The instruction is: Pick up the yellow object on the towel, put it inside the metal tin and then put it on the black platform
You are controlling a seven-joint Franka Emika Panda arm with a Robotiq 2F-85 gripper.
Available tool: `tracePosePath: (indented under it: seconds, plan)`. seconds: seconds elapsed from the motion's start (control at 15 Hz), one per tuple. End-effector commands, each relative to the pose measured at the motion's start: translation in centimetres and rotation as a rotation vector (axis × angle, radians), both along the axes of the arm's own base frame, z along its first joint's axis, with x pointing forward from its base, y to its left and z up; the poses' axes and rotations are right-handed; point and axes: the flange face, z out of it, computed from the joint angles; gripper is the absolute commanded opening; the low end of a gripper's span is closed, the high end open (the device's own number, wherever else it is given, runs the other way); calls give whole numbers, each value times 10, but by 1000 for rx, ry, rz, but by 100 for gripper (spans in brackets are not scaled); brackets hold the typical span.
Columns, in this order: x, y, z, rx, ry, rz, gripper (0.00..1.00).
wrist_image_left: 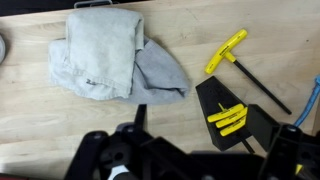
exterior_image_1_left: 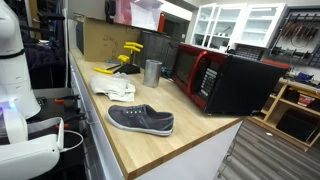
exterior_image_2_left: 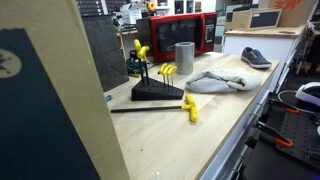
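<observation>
A yellow T-handled tool point(wrist_image_left: 228, 52) with a long black shaft lies on the bare wood beside the towel point(wrist_image_left: 110, 55), not on it; it also shows in an exterior view point(exterior_image_2_left: 190, 108). The cream towel point(exterior_image_2_left: 215, 82) lies crumpled with nothing yellow on its visible folds. The metal tin point(exterior_image_2_left: 184, 57) stands upright behind it, in front of the microwave, as in an exterior view point(exterior_image_1_left: 152, 71). The black platform point(wrist_image_left: 250, 115) holds several yellow handles point(wrist_image_left: 228, 118). My gripper point(wrist_image_left: 190, 165) hangs high above the counter, open and empty, near the platform.
A grey shoe point(exterior_image_1_left: 141, 120) lies near the counter's front end. A red and black microwave point(exterior_image_1_left: 225, 80) stands along the back. The white robot arm point(exterior_image_1_left: 12, 60) is off the counter's side. A tall board point(exterior_image_2_left: 50, 100) blocks part of an exterior view.
</observation>
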Motion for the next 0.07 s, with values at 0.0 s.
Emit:
tracePosePath:
  seconds: [0.0]
  plan:
    - [0,0,0,0,1,0,100]
